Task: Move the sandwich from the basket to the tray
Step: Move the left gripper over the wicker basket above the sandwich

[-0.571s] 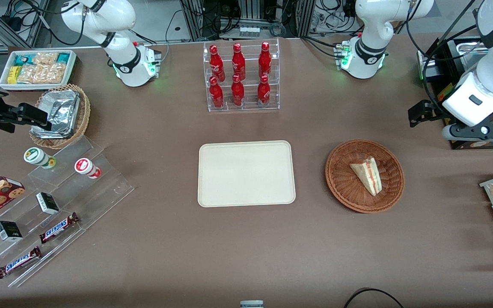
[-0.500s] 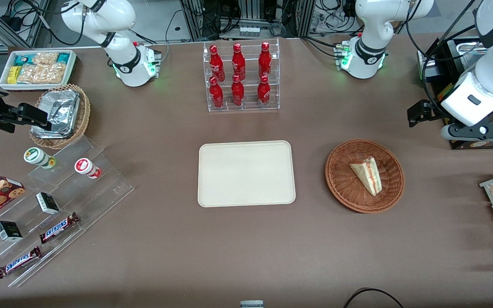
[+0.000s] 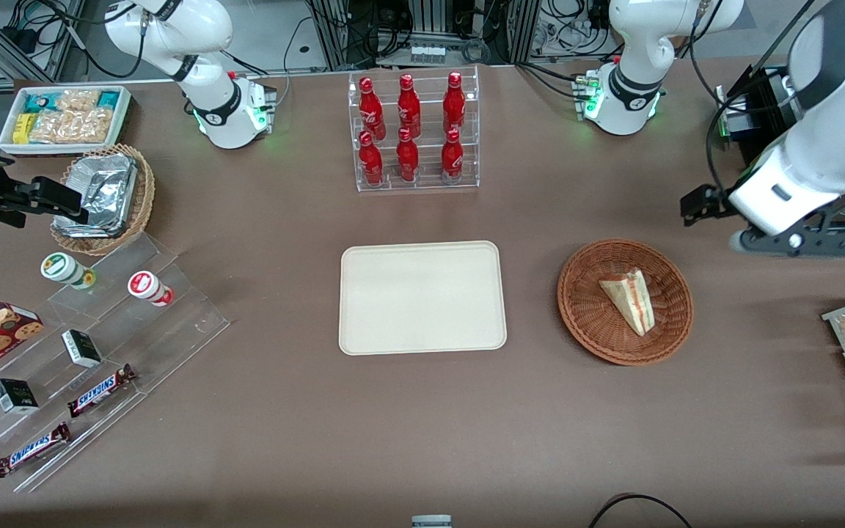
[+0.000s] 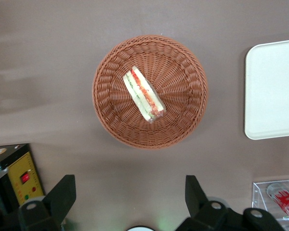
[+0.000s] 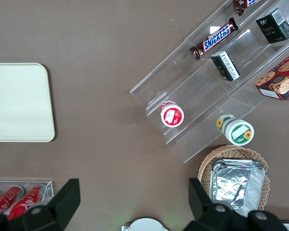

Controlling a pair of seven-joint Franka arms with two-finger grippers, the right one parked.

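front view: end effector (image 3: 695, 202) above table, open-fingered

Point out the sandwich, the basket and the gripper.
sandwich (image 4: 143, 94): left wrist view, middle of the filling edge.
basket (image 3: 582, 308): front view, bare woven wall beside the sandwich.
gripper (image 4: 130, 192): left wrist view, midway between its open fingertips, above the table beside the basket.
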